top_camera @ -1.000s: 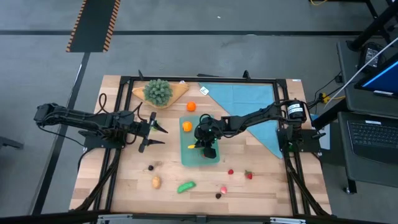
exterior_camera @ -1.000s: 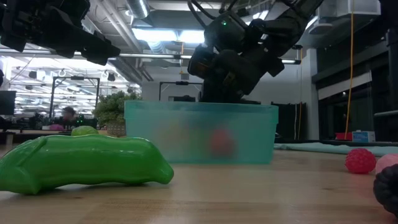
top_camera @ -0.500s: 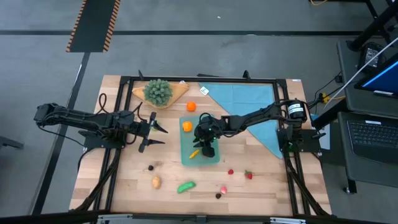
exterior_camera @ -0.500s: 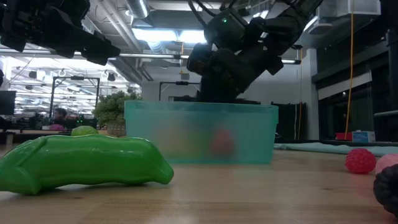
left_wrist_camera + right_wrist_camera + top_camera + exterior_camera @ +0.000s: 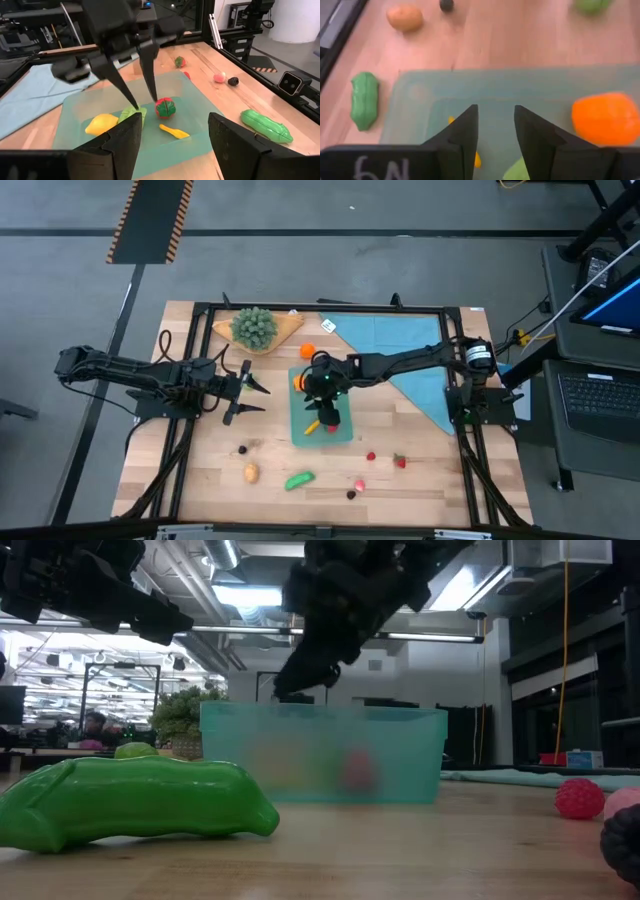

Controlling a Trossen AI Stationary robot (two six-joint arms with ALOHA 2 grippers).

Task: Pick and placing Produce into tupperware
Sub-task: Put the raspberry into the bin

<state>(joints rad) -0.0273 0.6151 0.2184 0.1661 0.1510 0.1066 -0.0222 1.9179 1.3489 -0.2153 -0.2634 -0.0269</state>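
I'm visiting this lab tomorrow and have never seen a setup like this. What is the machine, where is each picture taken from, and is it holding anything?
Two dark robot arms work at a wooden table. One picture looks straight down, one looks level across the tabletop, and two come from cameras on the wrists. The right gripper hangs open and empty over the shallow translucent teal plastic container, which holds small toy produce: a round red piece with a green top, a yellow piece, a little orange-yellow piece. A green toy pea pod and other small pieces lie loose on the wood. The left gripper waits to the side, holding nothing.
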